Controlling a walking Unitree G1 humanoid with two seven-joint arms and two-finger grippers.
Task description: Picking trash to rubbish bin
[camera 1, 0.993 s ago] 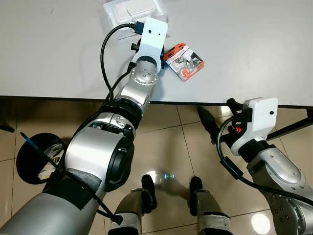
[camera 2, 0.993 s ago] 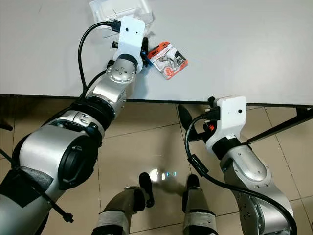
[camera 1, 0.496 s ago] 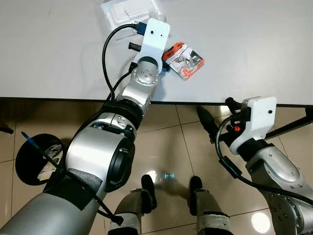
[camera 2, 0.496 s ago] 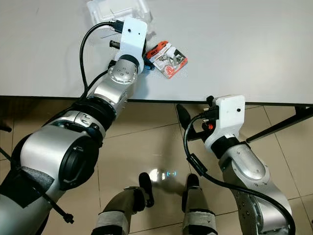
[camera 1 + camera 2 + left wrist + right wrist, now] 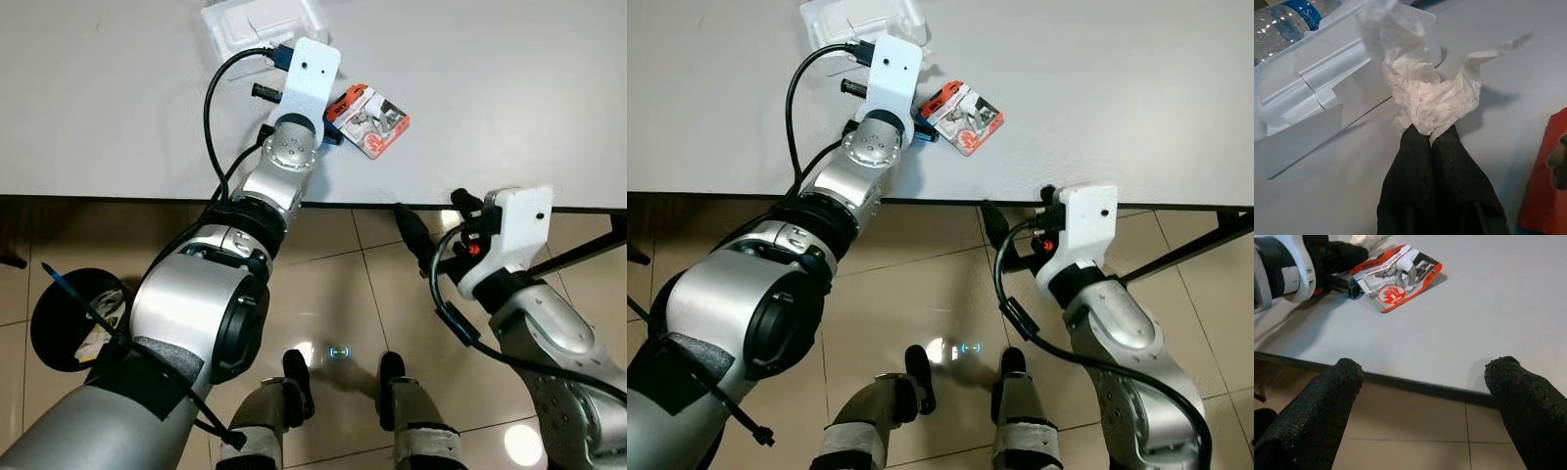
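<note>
Left eye view: a round black rubbish bin (image 5: 69, 318) stands on the tiled floor at my far left. My left gripper (image 5: 1431, 139) reaches over the white table (image 5: 509, 108), pinching a crumpled white tissue (image 5: 1426, 95) beside a clear plastic tray (image 5: 263, 22) and an orange-and-white printed packet (image 5: 369, 121). My right gripper (image 5: 1425, 382) is held spread at the table edge.

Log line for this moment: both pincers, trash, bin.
left pincer: shut on crumpled tissue, over table | right pincer: open, at table edge | orange packet: on table | bin: floor, robot's left
</note>
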